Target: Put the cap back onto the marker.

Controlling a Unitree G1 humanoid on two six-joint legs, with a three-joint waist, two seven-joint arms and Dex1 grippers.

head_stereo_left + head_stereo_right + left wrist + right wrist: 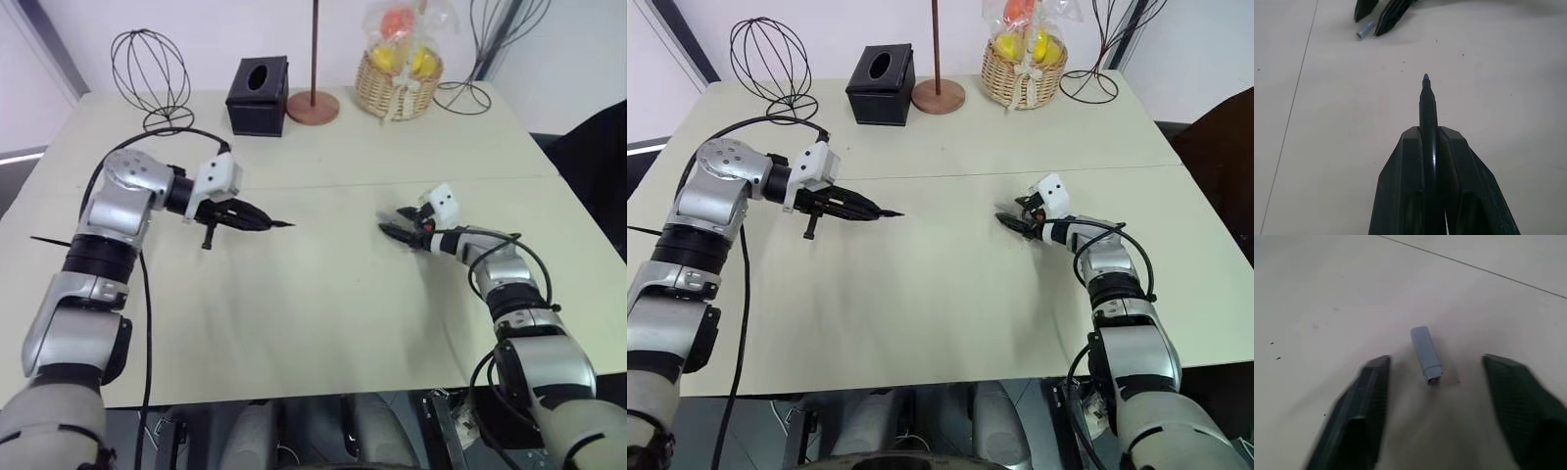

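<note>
Left tool (pixel 1425 147) is clamped tight on the marker (pixel 1426 105), held off the table (pixel 323 294) with its bare tip pointing out past the fingers toward the right tool (pixel 1435 396). Right tool sits low at the table surface with its fingers spread apart, gripping nothing; the cap (pixel 1425 354) lies flat on the table in the gap between the two fingers, touching neither. In the head view the marker tip is at roughly 9 o'clock from the cap, well apart from it. Along the far edge of the table: a wire ornament (pixel 149 70) at 11 o'clock, a black tissue box (pixel 258 95), a round wooden stand base (pixel 313 106) at 12 o'clock, and a wicker basket (pixel 397 86) of wrapped fruit at 1 o'clock.
</note>
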